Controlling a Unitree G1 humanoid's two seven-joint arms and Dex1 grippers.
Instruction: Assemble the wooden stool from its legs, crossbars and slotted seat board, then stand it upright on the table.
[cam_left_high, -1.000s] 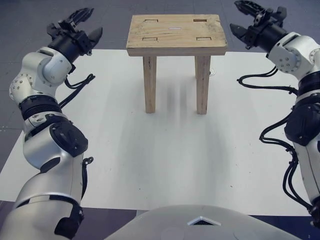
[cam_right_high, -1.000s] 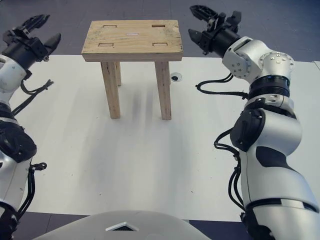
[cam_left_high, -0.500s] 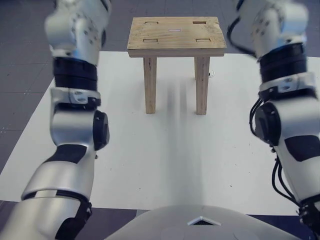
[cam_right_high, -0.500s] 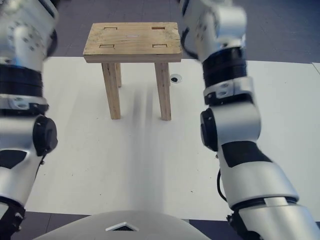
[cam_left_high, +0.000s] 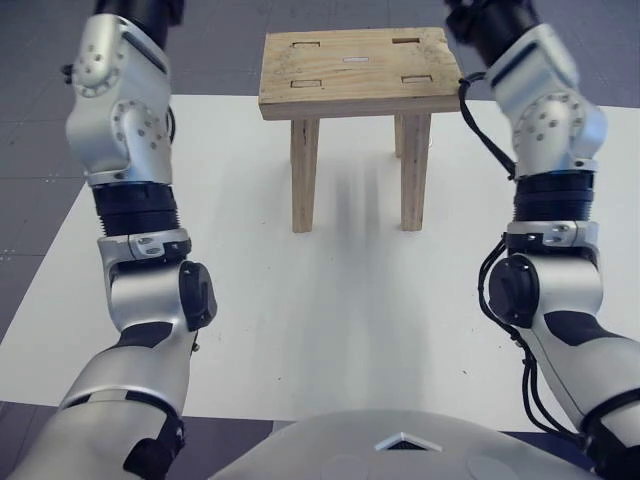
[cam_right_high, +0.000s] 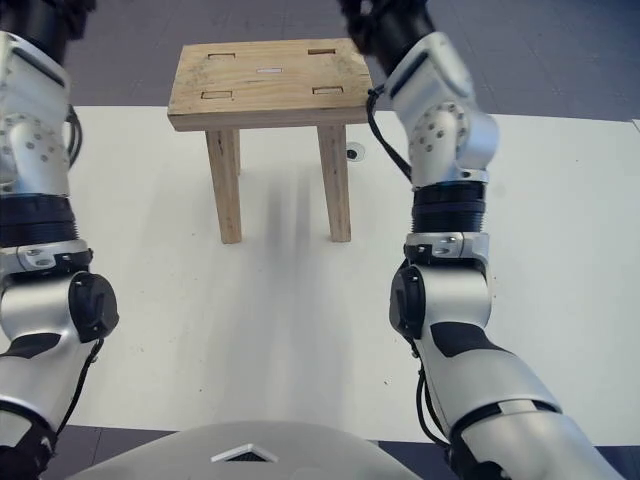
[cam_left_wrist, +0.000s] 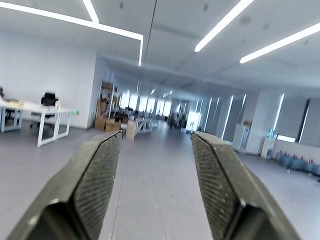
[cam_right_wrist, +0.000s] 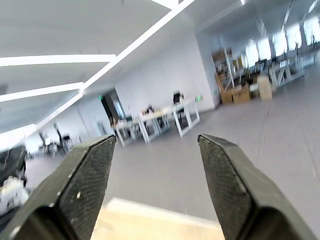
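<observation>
The stool (cam_right_high: 268, 95) stands upright on the white, matte table (cam_left_high: 350, 320), toward its far edge. Its seat (cam_left_high: 352, 62) is a thick rectangular board of pale, rough-grained wood. Four rectangular slots are cut near its corners, each filled by a leg end. The legs (cam_left_high: 304, 175) are straight, square-cut posts of the same wood, resting on the table. A small round disc (cam_right_high: 350, 153) with a dark centre lies on the table just behind the stool. Both arms rise on either side of the stool, well above the table. The left claw (cam_left_wrist: 156, 137) is partly open and grips nothing; its dark pads (cam_left_wrist: 97, 185) are finely knurled. The right claw (cam_right_wrist: 156, 139) is likewise released and empty.
</observation>
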